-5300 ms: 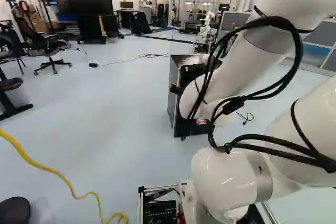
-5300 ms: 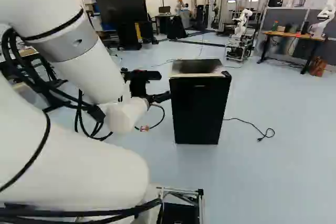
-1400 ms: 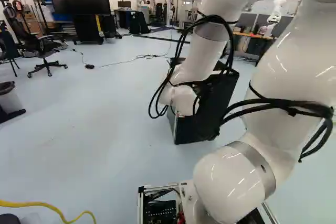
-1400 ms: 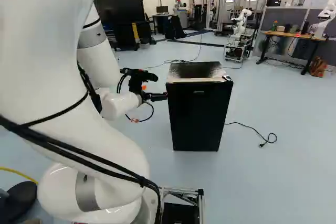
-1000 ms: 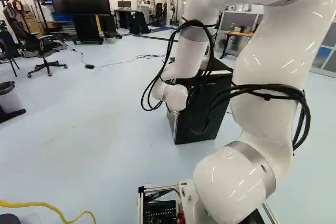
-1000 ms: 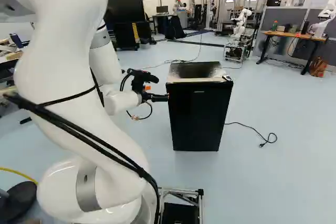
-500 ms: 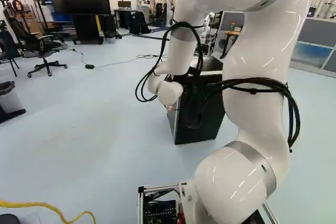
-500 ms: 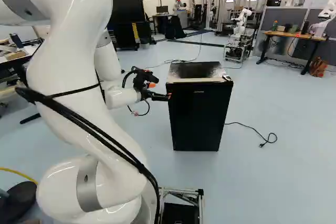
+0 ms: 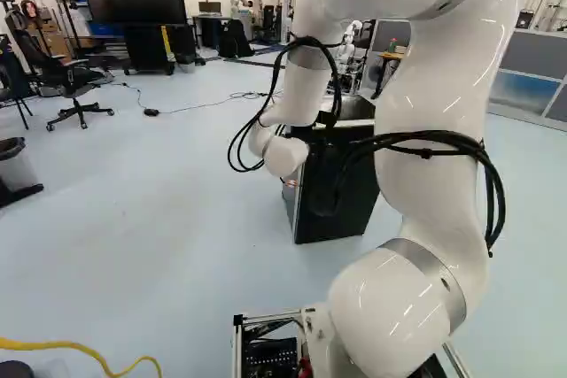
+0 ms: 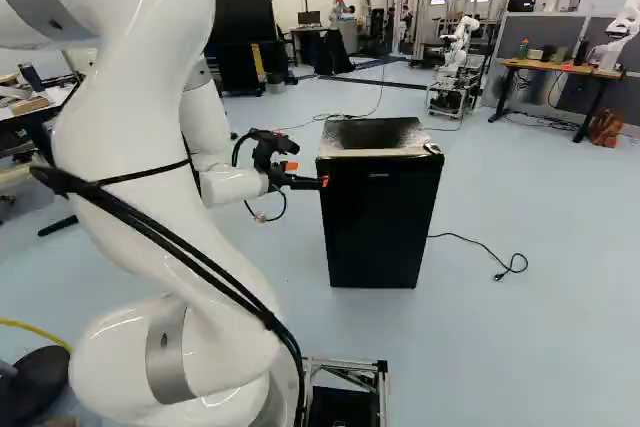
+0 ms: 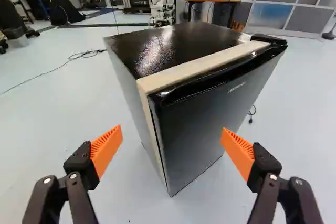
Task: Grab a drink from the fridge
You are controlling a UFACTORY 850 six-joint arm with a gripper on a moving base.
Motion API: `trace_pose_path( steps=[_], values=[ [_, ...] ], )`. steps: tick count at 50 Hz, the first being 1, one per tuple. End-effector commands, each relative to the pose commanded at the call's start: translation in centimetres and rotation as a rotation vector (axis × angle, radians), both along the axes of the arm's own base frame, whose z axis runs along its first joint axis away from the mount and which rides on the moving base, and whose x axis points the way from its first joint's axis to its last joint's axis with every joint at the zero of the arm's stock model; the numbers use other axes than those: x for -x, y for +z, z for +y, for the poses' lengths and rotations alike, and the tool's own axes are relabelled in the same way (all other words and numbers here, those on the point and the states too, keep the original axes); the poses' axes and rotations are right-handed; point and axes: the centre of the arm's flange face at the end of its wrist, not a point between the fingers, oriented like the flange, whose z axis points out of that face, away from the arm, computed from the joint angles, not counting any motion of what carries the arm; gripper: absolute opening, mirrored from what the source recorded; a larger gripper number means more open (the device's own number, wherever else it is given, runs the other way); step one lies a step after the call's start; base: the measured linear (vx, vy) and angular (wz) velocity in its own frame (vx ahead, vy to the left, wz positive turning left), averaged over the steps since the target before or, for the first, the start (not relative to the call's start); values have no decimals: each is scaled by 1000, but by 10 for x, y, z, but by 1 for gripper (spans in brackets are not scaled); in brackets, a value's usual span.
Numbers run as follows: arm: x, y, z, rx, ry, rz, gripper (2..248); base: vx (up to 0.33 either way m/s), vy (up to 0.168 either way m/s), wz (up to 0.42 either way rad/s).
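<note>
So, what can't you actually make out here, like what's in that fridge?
- Fridge contents, all views: behind the shut door.
- Gripper, left base view: mostly hidden by the arm.
- Where the black cord attaches, right base view: behind the fridge.
- Yellow cable's ends, left base view: cut off by the edges.

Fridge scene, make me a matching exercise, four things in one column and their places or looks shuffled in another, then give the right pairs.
1. Fridge
2. Finger pads
3. Table
4. Yellow cord

A. Brown top, dark legs
B. Lower left of the left base view
C. Ahead of the tool
D. Orange, standing apart

Pairs: 1-C, 2-D, 3-A, 4-B
</note>
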Motion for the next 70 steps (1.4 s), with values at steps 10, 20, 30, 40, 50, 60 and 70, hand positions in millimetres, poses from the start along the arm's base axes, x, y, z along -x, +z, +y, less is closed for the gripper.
trace_pose_path(
  steps=[10,20,30,40,50,60,70],
  values=[
    [-1,0,1,10,5,5,247,0,0,0],
    [-6,-1,5,6,-1,3,247,0,0,0],
    [-14,-2,7,-1,-23,-1,247,0,0,0],
    [-18,-3,6,-9,-58,-3,247,0,0,0],
    [-23,-4,4,-18,-96,-4,247,0,0,0],
    [-28,-5,3,-27,-135,-6,247,0,0,0],
    [-34,-6,2,-36,-167,-9,247,0,0,0]
  ],
)
